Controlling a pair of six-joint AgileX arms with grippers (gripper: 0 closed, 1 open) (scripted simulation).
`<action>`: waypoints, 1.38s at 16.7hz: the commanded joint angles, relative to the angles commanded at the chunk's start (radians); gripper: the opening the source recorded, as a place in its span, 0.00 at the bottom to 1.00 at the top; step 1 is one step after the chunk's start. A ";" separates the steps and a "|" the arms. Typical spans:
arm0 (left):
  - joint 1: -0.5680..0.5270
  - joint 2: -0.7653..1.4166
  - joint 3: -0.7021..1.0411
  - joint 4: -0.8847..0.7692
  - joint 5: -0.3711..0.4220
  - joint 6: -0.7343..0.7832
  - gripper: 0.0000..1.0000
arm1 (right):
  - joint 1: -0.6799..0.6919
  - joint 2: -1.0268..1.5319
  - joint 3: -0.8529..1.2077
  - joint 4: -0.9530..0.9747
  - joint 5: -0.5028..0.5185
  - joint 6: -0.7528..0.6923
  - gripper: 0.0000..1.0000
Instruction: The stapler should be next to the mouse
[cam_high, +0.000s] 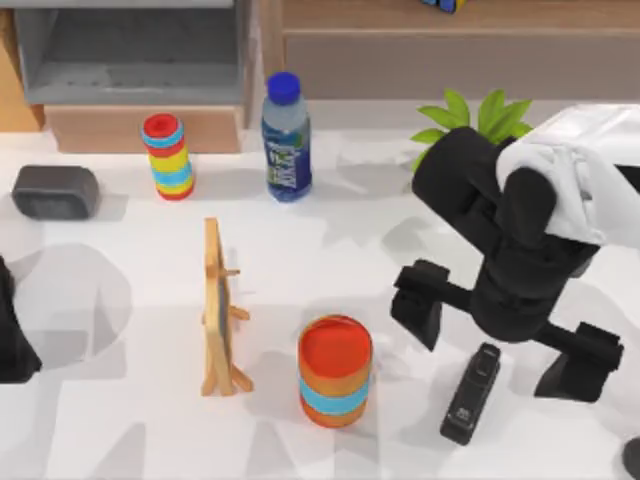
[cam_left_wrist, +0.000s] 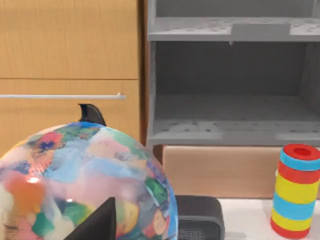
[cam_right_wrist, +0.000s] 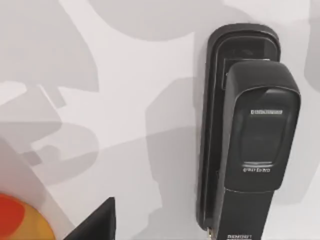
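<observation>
The slim black stapler lies flat on the white table near the front right, its long axis running roughly front to back. My right gripper hangs directly over it, open wide, one finger on each side and clear of it. In the right wrist view the stapler lies just below with one fingertip off to its side. A curved dark edge of the mouse shows at the front right corner, a short gap from the stapler. My left gripper is parked at the table's left edge.
A large striped can stands left of the stapler, beside a wooden easel. At the back are a small striped can, a bottle, a grey box, a plant and a shelf. A globe sits before the left wrist.
</observation>
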 joint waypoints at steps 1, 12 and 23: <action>0.000 0.000 0.000 0.000 0.000 0.000 1.00 | 0.000 0.002 -0.003 0.003 0.000 -0.001 1.00; 0.000 0.000 0.000 0.000 0.000 0.000 1.00 | 0.006 0.091 -0.104 0.193 0.001 0.004 1.00; 0.000 0.000 0.000 0.000 0.000 0.000 1.00 | 0.006 0.091 -0.104 0.193 0.001 0.004 0.40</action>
